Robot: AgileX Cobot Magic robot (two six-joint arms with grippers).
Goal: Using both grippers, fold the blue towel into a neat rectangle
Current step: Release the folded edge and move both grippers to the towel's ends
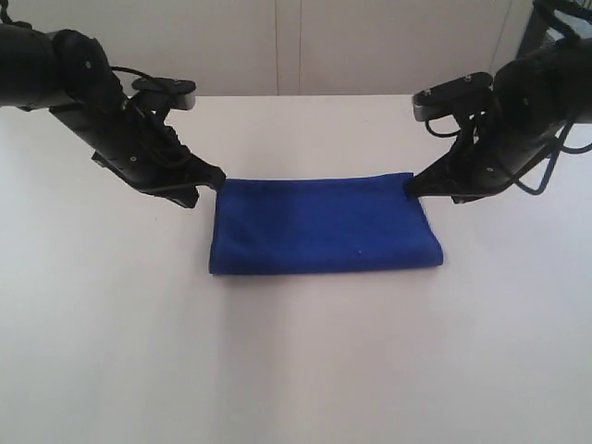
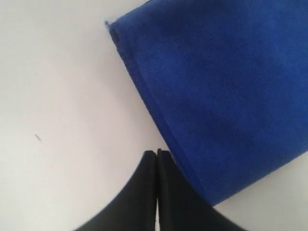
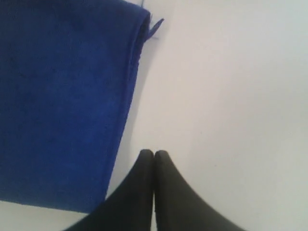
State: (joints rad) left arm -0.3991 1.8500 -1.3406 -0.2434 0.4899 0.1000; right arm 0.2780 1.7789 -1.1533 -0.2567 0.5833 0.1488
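The blue towel point(image 1: 324, 225) lies flat on the white table as a folded rectangle, its layered edge showing in both wrist views point(image 2: 216, 96) point(image 3: 62, 101). A small loose thread point(image 3: 155, 26) sticks out at one corner. My left gripper point(image 1: 219, 178) sits at the towel's far left corner, shut, its tips point(image 2: 157, 153) just off the towel's edge with nothing between them. At the far right corner my right gripper point(image 1: 412, 192) is also shut and empty, its tips point(image 3: 153, 153) above bare table beside the towel's edge.
The white table point(image 1: 296, 370) stretches wide around the towel. A pale wall with panel seams point(image 1: 296, 46) stands behind it. A tiny dark speck point(image 2: 37, 138) lies on the table near the left gripper.
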